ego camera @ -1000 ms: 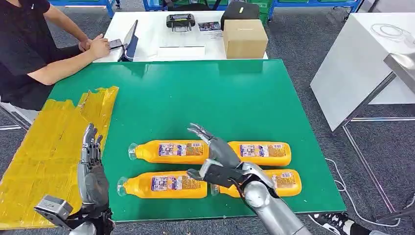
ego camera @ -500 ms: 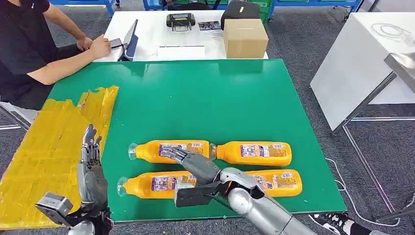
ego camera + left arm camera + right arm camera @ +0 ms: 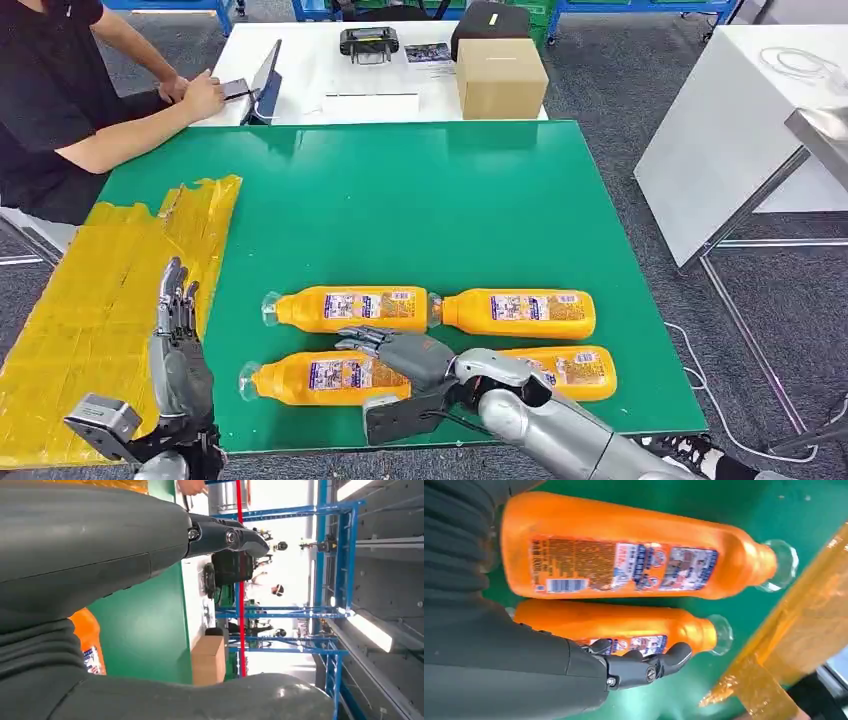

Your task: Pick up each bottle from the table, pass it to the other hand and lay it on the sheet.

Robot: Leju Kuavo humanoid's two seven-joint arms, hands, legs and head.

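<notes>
While four orange bottles lie on their sides on the green surface point(image 3: 420, 200), the right hand point(image 3: 400, 355) reaches over the near-left bottle point(image 3: 330, 377), its fingers point(image 3: 362, 338) spread above the label and the wrist camera lower, at the surface's near edge. From the head view it cannot be told whether the fingers touch the bottle; in the right wrist view the fingers extend alongside one bottle without closing round it, so the hand holds nothing.

Taking the near-left bottle as landmark: the far-left bottle point(image 3: 345, 309) lies just beyond it and parallel, cap pointing the same way, towards the yellow sheet point(image 3: 110, 290). The far-right bottle point(image 3: 520, 313) lies end to end with the far-left one, caps and bases nearly meeting. The near-right bottle point(image 3: 570, 372) lies to the landmark's right, partly hidden by the right forearm.

The sheet lies left of the landmark bottle, over the surface's left edge. The left hand point(image 3: 178, 360) stands over the sheet's right part, fingers straight, apart and empty.

Far beyond the bottle, a person point(image 3: 70, 110) sits at a white desk point(image 3: 310, 70) bearing a cardboard box point(image 3: 500, 78).
</notes>
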